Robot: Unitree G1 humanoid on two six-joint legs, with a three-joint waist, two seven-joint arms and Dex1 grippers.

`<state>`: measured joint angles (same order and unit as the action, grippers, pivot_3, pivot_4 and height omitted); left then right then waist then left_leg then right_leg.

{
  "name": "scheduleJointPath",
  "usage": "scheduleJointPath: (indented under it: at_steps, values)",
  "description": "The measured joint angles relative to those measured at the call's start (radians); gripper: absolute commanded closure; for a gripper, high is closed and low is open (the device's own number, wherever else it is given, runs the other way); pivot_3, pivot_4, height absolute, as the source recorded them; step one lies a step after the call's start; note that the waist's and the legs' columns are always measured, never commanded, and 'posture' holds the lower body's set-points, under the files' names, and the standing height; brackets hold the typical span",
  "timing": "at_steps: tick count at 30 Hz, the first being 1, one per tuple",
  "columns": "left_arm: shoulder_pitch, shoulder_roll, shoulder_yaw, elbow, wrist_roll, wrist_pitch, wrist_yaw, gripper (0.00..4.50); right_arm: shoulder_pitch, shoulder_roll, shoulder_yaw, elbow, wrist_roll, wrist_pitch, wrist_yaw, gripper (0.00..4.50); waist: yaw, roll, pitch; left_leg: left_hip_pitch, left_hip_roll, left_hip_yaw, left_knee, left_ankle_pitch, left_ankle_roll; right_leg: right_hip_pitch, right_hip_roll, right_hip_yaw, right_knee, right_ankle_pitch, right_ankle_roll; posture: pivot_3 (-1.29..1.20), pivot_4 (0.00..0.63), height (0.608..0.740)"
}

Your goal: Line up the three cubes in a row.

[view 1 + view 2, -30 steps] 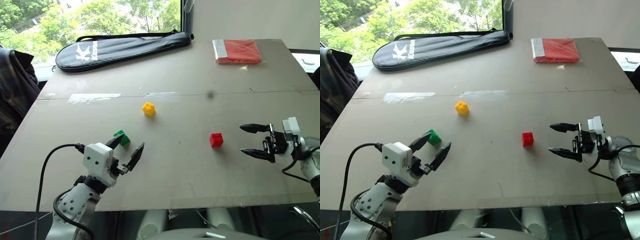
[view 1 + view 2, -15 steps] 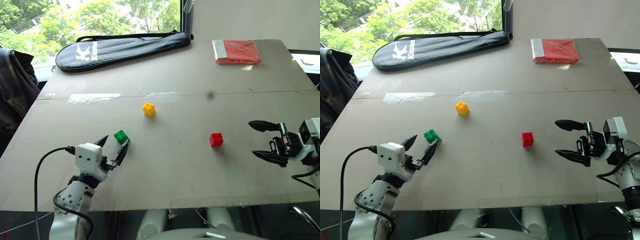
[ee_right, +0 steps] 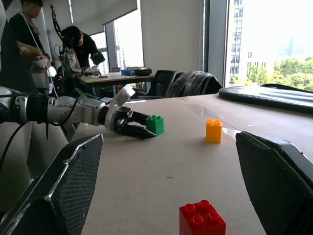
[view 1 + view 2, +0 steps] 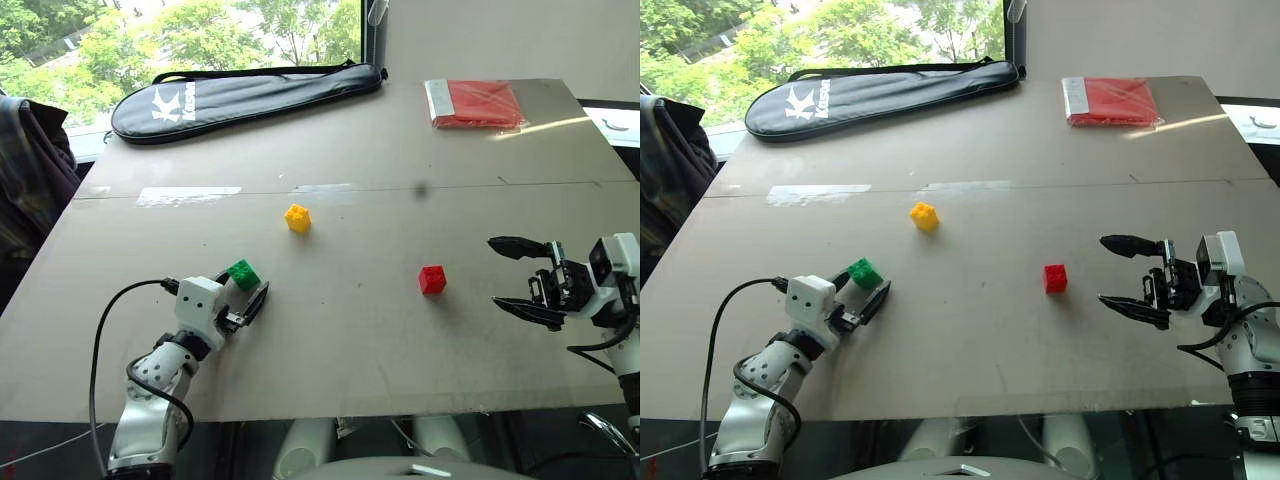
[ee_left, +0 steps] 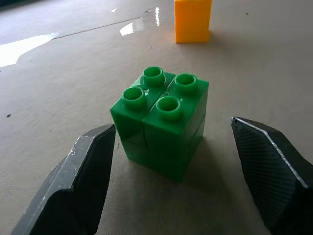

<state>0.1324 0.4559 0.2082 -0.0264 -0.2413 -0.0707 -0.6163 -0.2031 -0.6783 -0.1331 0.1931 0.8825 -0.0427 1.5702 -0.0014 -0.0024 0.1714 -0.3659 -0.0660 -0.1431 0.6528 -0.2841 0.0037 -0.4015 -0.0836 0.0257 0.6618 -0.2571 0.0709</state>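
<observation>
Three studded cubes lie apart on the tan table (image 4: 330, 360): yellow (image 4: 297, 217) toward the back, green (image 4: 243, 273) at the front left, red (image 4: 432, 279) at the front right. My left gripper (image 4: 245, 288) rests low on the table, open, with the green cube (image 5: 161, 120) between its fingers (image 5: 88, 171); there are gaps on both sides. My right gripper (image 4: 494, 272) hovers wide open to the right of the red cube (image 3: 202, 219), pointing toward it, with nothing held. In the right wrist view the yellow cube (image 3: 213, 130) and green cube (image 3: 155, 124) stand beyond the red one.
A long black racket bag (image 4: 245, 95) lies along the table's back left. A flat red packet (image 4: 478, 102) sits at the back right. A pale tape strip (image 4: 188, 195) crosses the table's seam. People stand at a desk (image 3: 19, 29) behind the left arm.
My left gripper has sunk to the table and slid forward until its open fingers flank the green cube. The right gripper rose a little and stays open. No cube moved.
</observation>
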Motion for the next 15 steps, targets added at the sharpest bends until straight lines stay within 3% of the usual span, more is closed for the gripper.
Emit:
scheduleJointPath:
  at_steps: [8, 14, 15]
  values:
    - [-0.111, 0.098, -0.015, 0.18, -0.056, -0.037, -0.219, 0.65, 0.011, 0.001, -0.006, 0.0, -0.007, 0.016, 0.001, 0.04, -0.005, 0.004, -0.002, 0.001, 0.0, 0.0, 0.0, 0.0, 0.0, 0.0, 0.0, 0.0, 0.001, 0.0, -0.001, 0.0, 0.15, 0.732]
    - [-0.157, 0.131, -0.023, 0.279, -0.075, -0.065, -0.332, 3.19, 0.018, -0.003, -0.006, 0.003, -0.007, 0.005, 0.001, 0.0, -0.01, 0.009, -0.005, 0.003, 0.0, 0.0, 0.0, 0.0, 0.0, 0.002, 0.001, 0.0, 0.001, 0.0, -0.001, 0.0, 0.15, 0.732]
    - [-0.173, 0.14, -0.026, 0.307, -0.075, -0.076, -0.357, 3.2, 0.022, -0.003, -0.006, 0.006, -0.007, -0.002, 0.001, 0.0, -0.01, 0.009, -0.006, 0.004, 0.0, 0.0, 0.0, 0.0, 0.0, 0.002, 0.002, 0.0, 0.001, 0.0, -0.001, 0.0, 0.15, 0.732]
